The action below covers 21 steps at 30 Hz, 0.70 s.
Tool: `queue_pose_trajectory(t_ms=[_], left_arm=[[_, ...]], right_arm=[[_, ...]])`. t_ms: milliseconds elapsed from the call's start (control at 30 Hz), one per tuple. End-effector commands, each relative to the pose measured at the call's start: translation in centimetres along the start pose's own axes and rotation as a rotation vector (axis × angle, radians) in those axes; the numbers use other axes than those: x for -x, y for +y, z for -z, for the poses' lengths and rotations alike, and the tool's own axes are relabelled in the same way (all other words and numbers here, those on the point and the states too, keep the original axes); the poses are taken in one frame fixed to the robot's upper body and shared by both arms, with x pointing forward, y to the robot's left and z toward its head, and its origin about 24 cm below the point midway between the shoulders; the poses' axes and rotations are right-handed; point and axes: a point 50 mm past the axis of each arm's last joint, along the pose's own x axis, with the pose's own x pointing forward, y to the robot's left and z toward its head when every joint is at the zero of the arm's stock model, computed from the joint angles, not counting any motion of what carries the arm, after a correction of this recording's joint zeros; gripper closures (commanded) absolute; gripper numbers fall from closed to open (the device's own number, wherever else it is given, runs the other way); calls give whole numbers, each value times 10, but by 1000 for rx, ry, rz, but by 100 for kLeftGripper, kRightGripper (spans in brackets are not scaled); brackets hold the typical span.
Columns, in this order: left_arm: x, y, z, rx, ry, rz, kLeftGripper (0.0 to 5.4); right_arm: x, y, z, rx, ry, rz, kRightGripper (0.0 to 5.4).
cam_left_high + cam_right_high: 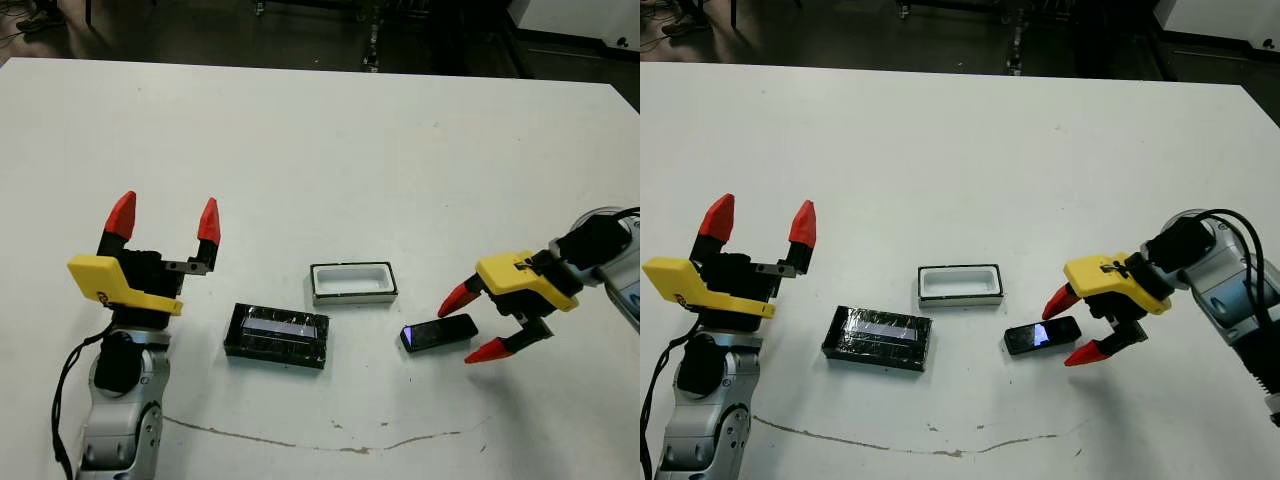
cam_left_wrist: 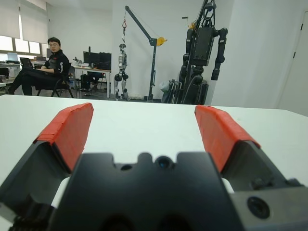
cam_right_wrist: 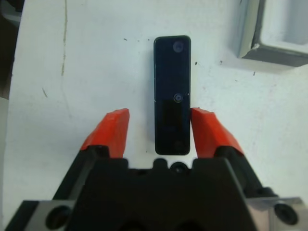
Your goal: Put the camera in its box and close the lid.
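— Step in hand?
— Picking up the camera (image 3: 172,94). Lying flat on the white surface (image 1: 300,150), just to the right of the box (image 1: 353,282), not touching it. Right pincer (image 1: 480,323) down around its near end, spread wide, one red fingertip (image 3: 113,126) on each long side. One tip very near the edge, the other with a clear gap. No grip yet, by the look of it.

— And the box?
— Empty, open side up, between the lid (image 1: 277,335) and the camera. Lid lying flat to the box's left and a little nearer the robot, apart from it.

— Left side?
— Left pincer (image 1: 165,225) raised off the surface, fingers pointing up and apart, holding nothing. Idle, well to the left of the lid.

— Next move?
— Probably closing the right pincer squarely on the camera's narrow sides, then lifting and carrying it over to the box. Tight fit likely, so turning the bar to line up with the long side of the box before lowering. Glossy casing, so some risk of slipping or twisting under an off-centre squeeze. Lid afterwards.
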Motion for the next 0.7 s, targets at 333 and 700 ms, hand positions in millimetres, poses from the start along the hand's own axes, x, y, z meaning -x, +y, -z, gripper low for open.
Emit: queue_pose_trajectory(t_ms=[333, 700], left_arm=[[2, 0, 2, -3, 12, 0, 0], [2, -1, 2, 8, 12, -4, 0]], right_arm=[[-7, -1, 5, -12, 37, -10, 366], [-5, 2, 5, -8, 72, 117, 372]])
